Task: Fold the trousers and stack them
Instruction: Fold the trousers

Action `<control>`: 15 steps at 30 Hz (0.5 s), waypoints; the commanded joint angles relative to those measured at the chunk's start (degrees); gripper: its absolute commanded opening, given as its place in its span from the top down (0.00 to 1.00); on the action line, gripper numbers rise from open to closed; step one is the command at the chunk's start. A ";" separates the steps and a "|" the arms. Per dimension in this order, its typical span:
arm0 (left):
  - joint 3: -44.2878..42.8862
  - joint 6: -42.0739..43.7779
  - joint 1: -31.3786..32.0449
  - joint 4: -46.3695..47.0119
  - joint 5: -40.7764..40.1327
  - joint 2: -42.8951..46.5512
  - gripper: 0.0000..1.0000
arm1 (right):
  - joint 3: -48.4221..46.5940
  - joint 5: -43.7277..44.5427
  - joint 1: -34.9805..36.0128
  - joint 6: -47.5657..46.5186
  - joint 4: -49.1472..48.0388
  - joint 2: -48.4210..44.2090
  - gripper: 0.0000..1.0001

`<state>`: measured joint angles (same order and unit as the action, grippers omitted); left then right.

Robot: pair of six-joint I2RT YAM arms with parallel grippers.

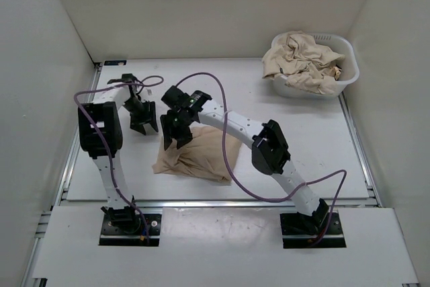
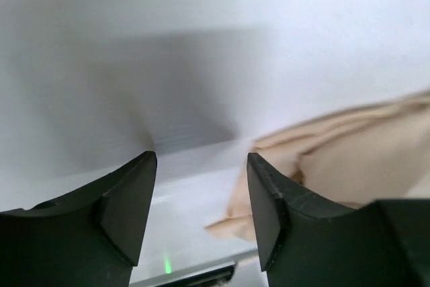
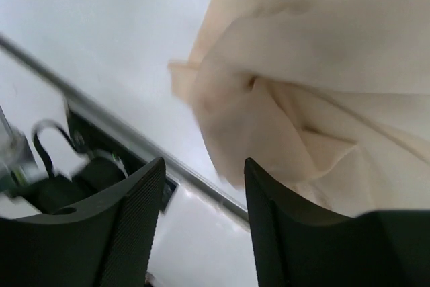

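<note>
A beige pair of trousers [image 1: 193, 157] lies bunched in a loose heap on the white table, near the front centre. It also shows in the left wrist view [image 2: 349, 152] and in the right wrist view [image 3: 316, 78]. My left gripper [image 1: 143, 124] hangs open and empty just left of the heap, above bare table. My right gripper [image 1: 174, 138] hangs open and empty over the heap's upper left corner, not touching it. More beige trousers [image 1: 302, 62] are piled in the basket.
A white plastic basket [image 1: 344, 80] stands at the back right corner. White walls enclose the table on three sides. A metal rail [image 1: 222, 201] runs along the table's front edge. Purple cables loop over both arms.
</note>
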<state>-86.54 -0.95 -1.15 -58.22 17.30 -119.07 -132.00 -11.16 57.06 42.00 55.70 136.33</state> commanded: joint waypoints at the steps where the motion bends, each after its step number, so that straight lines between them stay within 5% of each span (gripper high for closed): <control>1: -3.36 0.95 -1.75 1.18 -6.22 5.49 0.32 | 3.75 -12.58 3.75 -11.57 0.01 -5.54 0.44; 3: -3.37 0.95 -1.75 0.65 -6.23 7.78 0.29 | 9.80 -7.06 4.29 -12.55 0.91 -12.81 0.44; 5: -3.37 0.95 -0.44 -1.02 -6.23 11.30 0.25 | 25.60 -1.17 4.29 -9.32 -7.74 -24.72 0.42; 10: 1.35 0.95 4.04 -6.38 -0.88 18.06 0.18 | 53.72 10.27 -2.82 5.97 -15.79 -45.85 0.34; 15: 12.61 0.95 7.82 -6.38 -0.86 19.84 0.18 | 66.95 9.14 -7.92 8.89 -22.03 -50.29 0.33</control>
<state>-80.01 -0.34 5.48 -61.84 15.11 -99.29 -71.35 -3.90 50.00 46.70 39.40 83.83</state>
